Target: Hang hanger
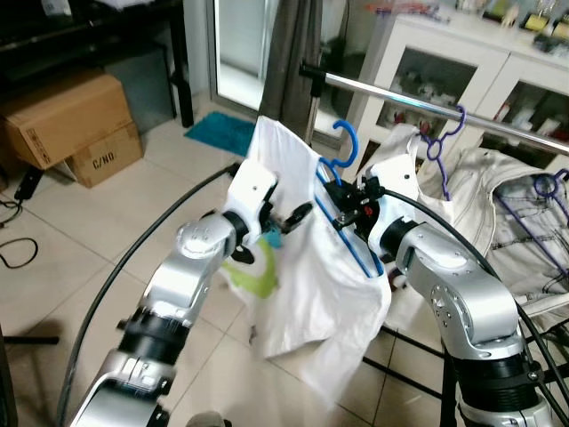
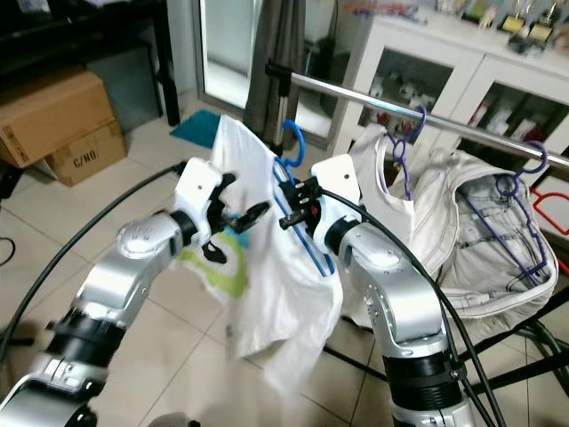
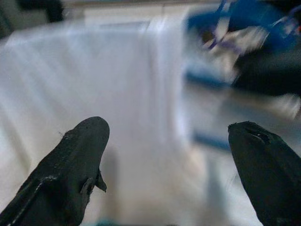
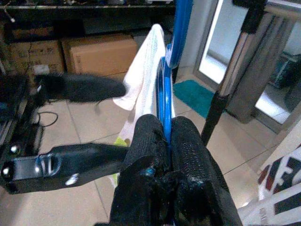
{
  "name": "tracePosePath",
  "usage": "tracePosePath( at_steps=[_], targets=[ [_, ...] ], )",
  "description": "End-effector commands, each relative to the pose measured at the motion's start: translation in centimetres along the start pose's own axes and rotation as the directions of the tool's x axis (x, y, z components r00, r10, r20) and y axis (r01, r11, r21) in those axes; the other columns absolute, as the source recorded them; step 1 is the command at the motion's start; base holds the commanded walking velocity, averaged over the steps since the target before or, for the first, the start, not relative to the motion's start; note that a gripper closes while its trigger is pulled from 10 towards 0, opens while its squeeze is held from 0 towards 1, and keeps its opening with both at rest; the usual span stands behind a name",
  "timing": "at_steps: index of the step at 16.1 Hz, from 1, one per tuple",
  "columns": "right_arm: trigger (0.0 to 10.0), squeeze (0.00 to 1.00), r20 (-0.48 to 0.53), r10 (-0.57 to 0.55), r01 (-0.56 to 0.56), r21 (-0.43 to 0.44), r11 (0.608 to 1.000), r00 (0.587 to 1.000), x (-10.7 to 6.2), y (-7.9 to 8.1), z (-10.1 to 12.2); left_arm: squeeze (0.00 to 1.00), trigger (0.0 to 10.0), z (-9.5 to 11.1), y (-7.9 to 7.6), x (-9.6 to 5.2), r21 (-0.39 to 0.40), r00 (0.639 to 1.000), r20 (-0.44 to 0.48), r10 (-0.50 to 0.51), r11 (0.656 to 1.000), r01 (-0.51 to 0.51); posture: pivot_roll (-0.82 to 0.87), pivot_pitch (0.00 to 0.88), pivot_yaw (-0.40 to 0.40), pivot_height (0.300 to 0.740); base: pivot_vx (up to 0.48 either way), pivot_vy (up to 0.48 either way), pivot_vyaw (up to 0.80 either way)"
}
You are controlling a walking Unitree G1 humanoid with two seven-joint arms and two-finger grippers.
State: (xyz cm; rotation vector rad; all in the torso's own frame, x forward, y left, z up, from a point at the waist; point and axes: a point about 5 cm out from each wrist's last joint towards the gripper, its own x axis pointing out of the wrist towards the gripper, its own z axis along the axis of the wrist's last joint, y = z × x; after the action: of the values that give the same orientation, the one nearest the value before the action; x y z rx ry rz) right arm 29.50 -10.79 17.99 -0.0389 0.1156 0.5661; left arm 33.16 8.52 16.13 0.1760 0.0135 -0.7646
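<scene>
While the right tool [image 4: 167, 141] pinches the blue plastic hanger [image 1: 342, 191] between its two black fingers, the hanger's hook sits just below the horizontal chrome rail [image 1: 418, 105], not yet over it. A white T-shirt [image 1: 311, 302] drapes from the hanger down toward the tiled floor [image 1: 80, 231]. The left tool [image 1: 286, 218] is spread wide just beside the shirt's front, gripping nothing; white garments on purple hangers [image 1: 440, 147] occupy the rail further right.

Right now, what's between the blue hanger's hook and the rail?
Only open air: in the left eye view the hook sits just below the rail, not yet over it, held by the right end effector.
</scene>
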Motion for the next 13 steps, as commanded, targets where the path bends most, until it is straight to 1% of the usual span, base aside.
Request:
tracePosePath(
  at_steps=[1,2,3,4,5,8,10,13],
  targets=[
    [0.0,0.0,0.019,0.004,-0.004,-0.009,1.0,1.0,-0.4,0.0,0.5,0.0,10.0,0.5,-0.3,0.6,0.009,0.999,0.02,-0.029,1.0,0.028,0.04,0.0,-0.091,0.74,0.0,0.0,0.0],
    [0.0,0.0,0.027,0.018,-0.018,-0.009,1.0,0.999,-0.4,0.2,0.6,0.0,10.0,0.5,0.1,0.9,0.03,1.0,0.009,0.004,1.0,-0.005,0.04,0.0,-0.091,0.74,0.0,0.0,0.0],
    [0.0,0.0,0.044,0.039,-0.038,-0.013,0.999,0.998,-0.4,0.5,0.8,0.0,10.0,0.4,0.7,1.1,0.033,0.999,0.007,0.045,0.998,-0.045,0.04,0.0,-0.09,0.74,0.0,0.0,0.0],
    [0.0,0.0,0.064,0.071,-0.069,-0.023,0.997,0.995,-0.4,0.8,1.2,0.0,10.0,0.2,1.8,1.2,0.032,0.994,0.009,0.105,0.994,-0.105,0.04,0.0,-0.09,0.74,0.0,0.0,0.0],
    [0.0,0.0,0.065,0.076,-0.074,-0.029,0.997,0.995,-0.5,0.9,1.2,0.0,0.0,0.2,2.3,1.1,0.033,0.991,0.002,0.133,0.991,-0.133,0.04,0.0,-0.09,0.74,0.0,0.0,0.0],
    [0.0,0.0,0.065,0.055,-0.052,-0.033,0.998,0.996,-0.5,0.6,1.1,0.0,0.0,0.0,2.6,1.0,0.037,0.986,-0.009,0.166,0.986,-0.165,0.04,0.0,-0.087,0.74,0.0,0.0,0.0],
    [0.0,0.0,0.071,0.052,-0.05,-0.031,0.998,0.996,-0.5,0.5,1.2,0.0,0.0,-0.3,3.0,0.9,0.03,0.979,0.001,0.202,0.979,-0.202,0.04,0.0,-0.087,0.74,0.0,0.0,0.0],
    [0.0,0.0,0.065,0.04,-0.039,-0.021,0.999,0.997,-0.6,0.2,1.0,0.0,0.0,0.0,3.5,0.9,0.024,0.973,0.021,0.228,0.973,-0.229,0.04,0.0,-0.09,0.74,0.0,0.0,0.0]
  ],
)
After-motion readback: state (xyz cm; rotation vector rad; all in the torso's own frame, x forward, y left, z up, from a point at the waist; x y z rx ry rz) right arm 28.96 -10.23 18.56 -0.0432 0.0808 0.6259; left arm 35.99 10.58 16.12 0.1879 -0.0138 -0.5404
